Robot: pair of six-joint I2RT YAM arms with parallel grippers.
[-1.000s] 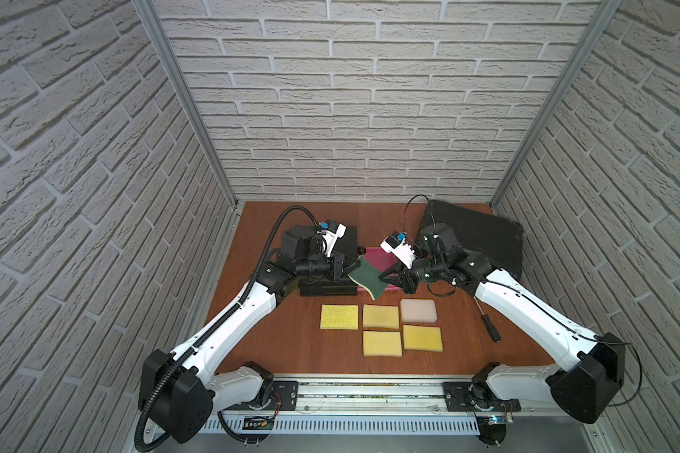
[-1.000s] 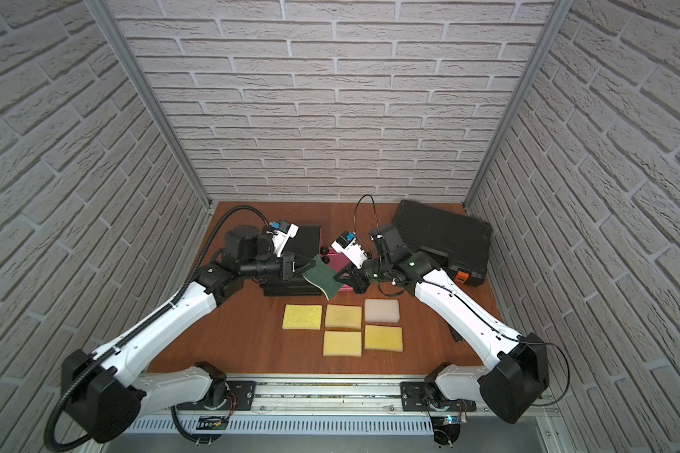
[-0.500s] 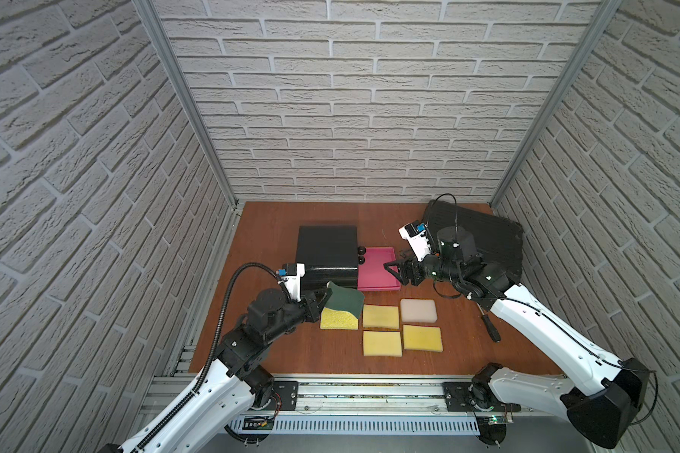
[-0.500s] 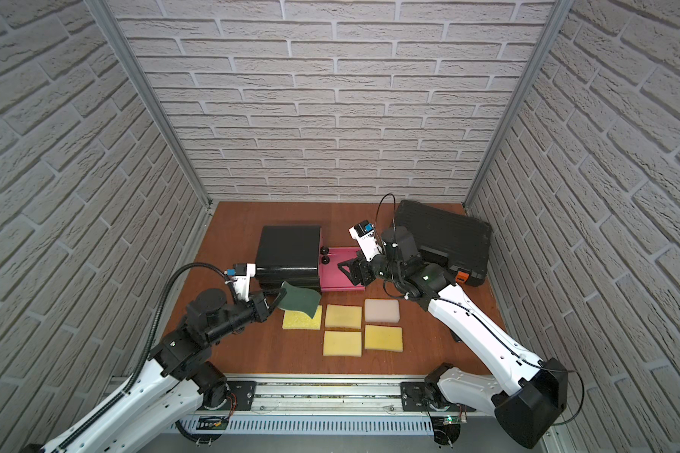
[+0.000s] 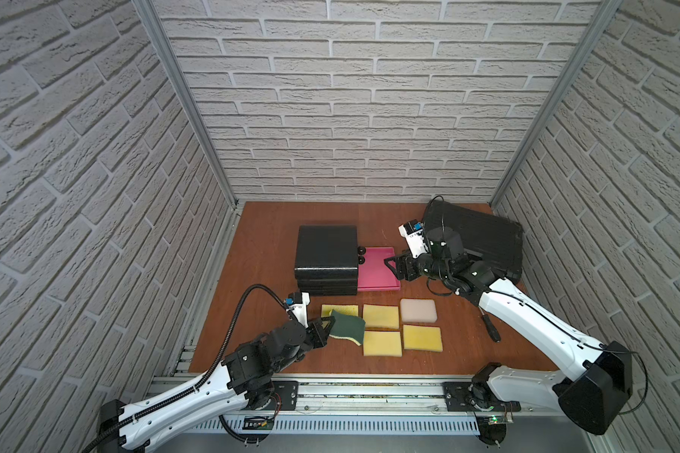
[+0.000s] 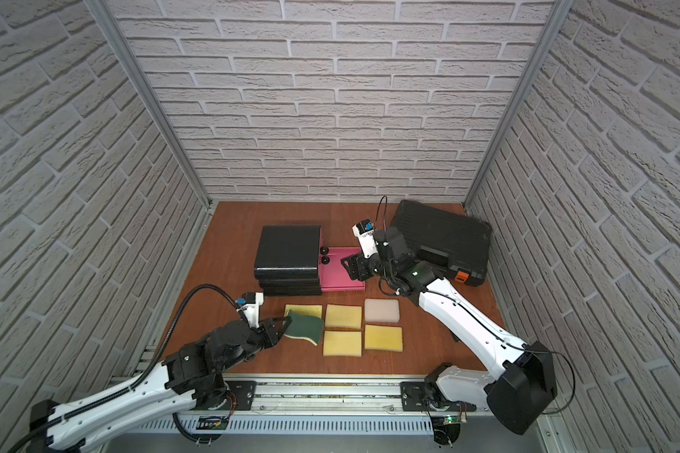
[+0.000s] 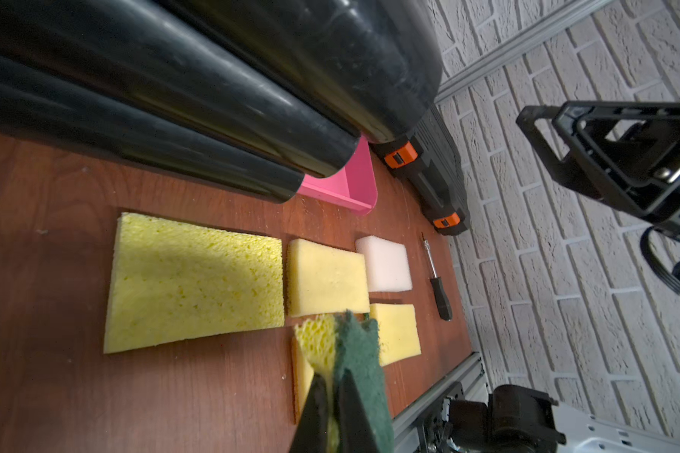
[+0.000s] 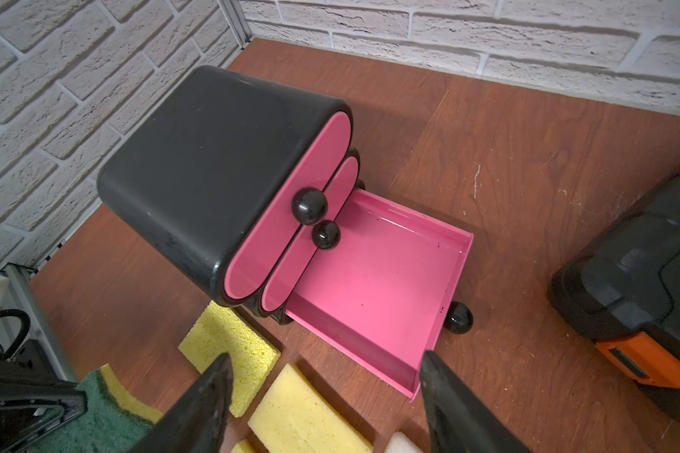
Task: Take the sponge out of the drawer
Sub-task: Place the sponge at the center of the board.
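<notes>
A sponge point(image 5: 349, 326) point(image 6: 306, 325) with a green scouring face and yellow underside hangs low over the row of loose sponges near the table's front. My left gripper point(image 5: 328, 328) point(image 6: 284, 327) is shut on its edge; in the left wrist view the fingertips point(image 7: 318, 386) pinch the sponge point(image 7: 356, 345) between them. The pink drawer point(image 5: 375, 271) point(image 6: 340, 275) point(image 8: 381, 282) stands pulled out of the black drawer unit point(image 5: 326, 251) point(image 8: 213, 164) and shows a bare floor. At the drawer's right end my right gripper point(image 5: 393, 267) point(image 6: 348, 266) point(image 8: 326, 359) is open, holding nothing.
Several yellow sponges point(image 5: 381, 316) and a white one point(image 5: 418, 310) lie in two rows in front of the unit. A screwdriver point(image 5: 490, 328) lies to their right. A black tool case point(image 5: 476, 239) with orange latches fills the back right corner.
My left arm has carried the green sponge from over the drawer back toward the table's front. My right gripper has opened and drawn back to the drawer's right end.
</notes>
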